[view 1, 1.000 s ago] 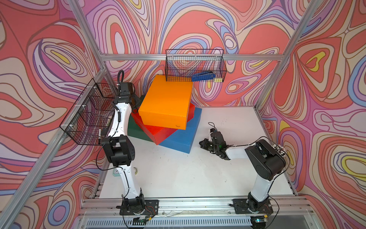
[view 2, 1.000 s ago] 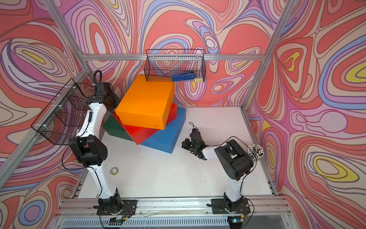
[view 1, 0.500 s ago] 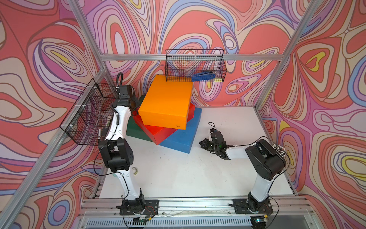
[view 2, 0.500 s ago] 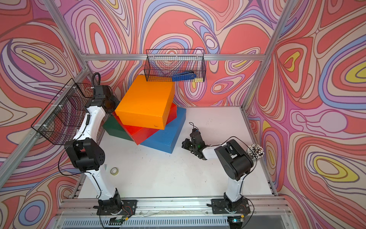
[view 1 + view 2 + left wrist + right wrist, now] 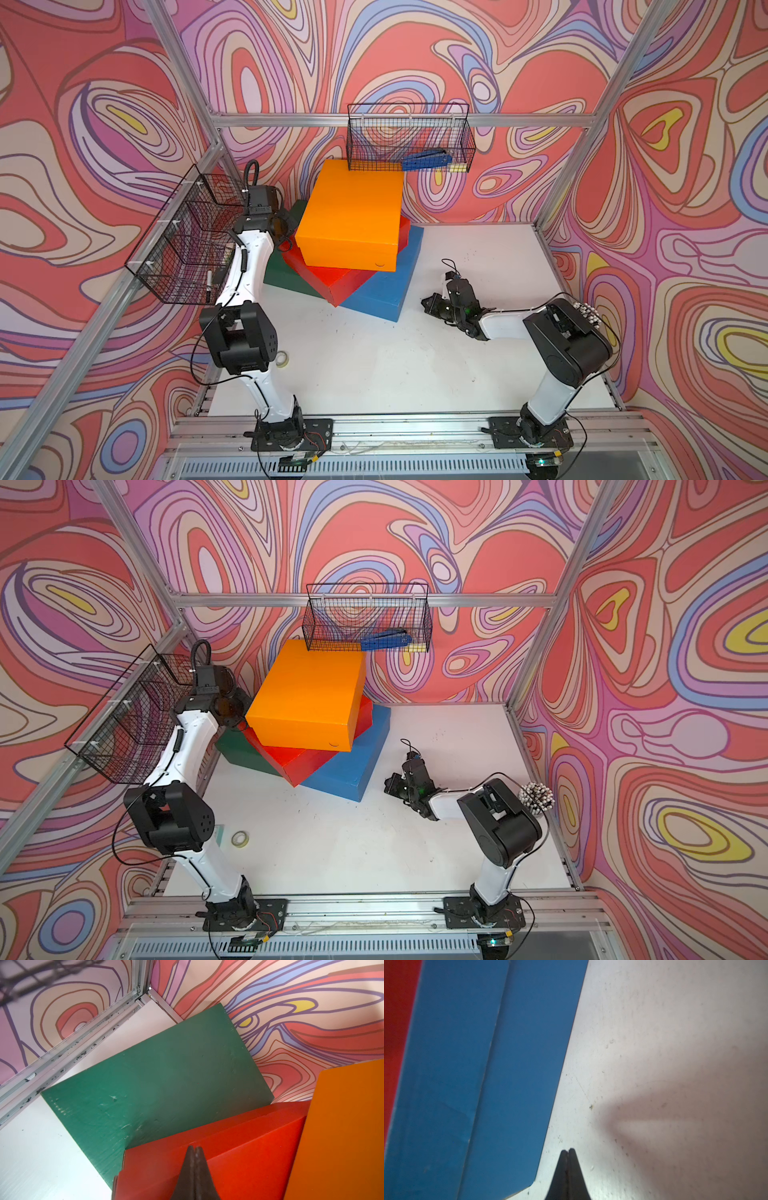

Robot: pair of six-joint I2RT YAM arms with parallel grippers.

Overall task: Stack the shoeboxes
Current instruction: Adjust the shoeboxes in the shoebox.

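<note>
The four shoeboxes stood in a rough pile at the rear left part of the tabletop [image 5: 395, 365]. The green shoebox [image 5: 158, 1084] lay on the tabletop, close to the back corner. The blue shoebox [image 5: 382, 286] also lay on the tabletop, on the right side of the pile. The red shoebox [image 5: 328, 278] rested across these two and was turned at an angle to them. The orange shoebox [image 5: 353, 220] was on top of the red one, also not in line with it. Whether the green and the blue box touched each other under the pile, I could not tell.

The left hand [image 5: 195, 1151] was closed, with its two fingers pressed together and nothing between them. It pointed over the lid of the red shoebox, near the left side of the orange one; contact with the lid was not clear.

The right hand [image 5: 566, 1152] was closed too and held nothing. It was low over the tabletop, just beside the near right corner of the blue shoebox, apart from it.
</note>
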